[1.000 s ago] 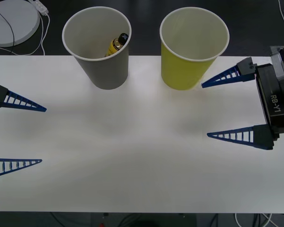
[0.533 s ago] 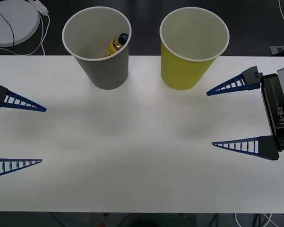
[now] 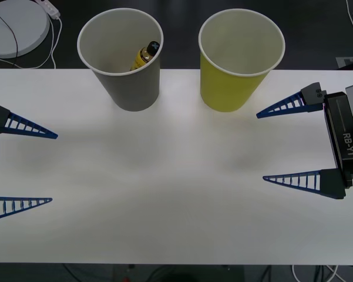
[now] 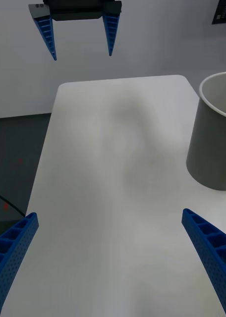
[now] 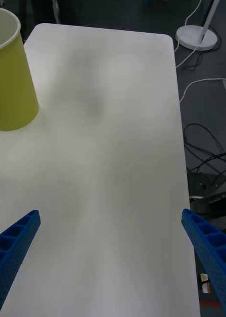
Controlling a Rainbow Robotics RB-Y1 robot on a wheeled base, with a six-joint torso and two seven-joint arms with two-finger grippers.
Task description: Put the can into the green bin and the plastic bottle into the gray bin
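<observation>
Plastic bottle (image 3: 147, 55) leaning inside gray bin (image 3: 129, 88), black cap up against the rim, upper left of centre in front view. Green bin (image 3: 232, 85) standing just right of it on white table (image 3: 164, 176). Right gripper (image 3: 261, 144) hovering at right edge, fingers spread wide, holding nothing. Left gripper (image 3: 54, 167) sitting at left edge, likewise wide apart, gripping nothing.
</observation>
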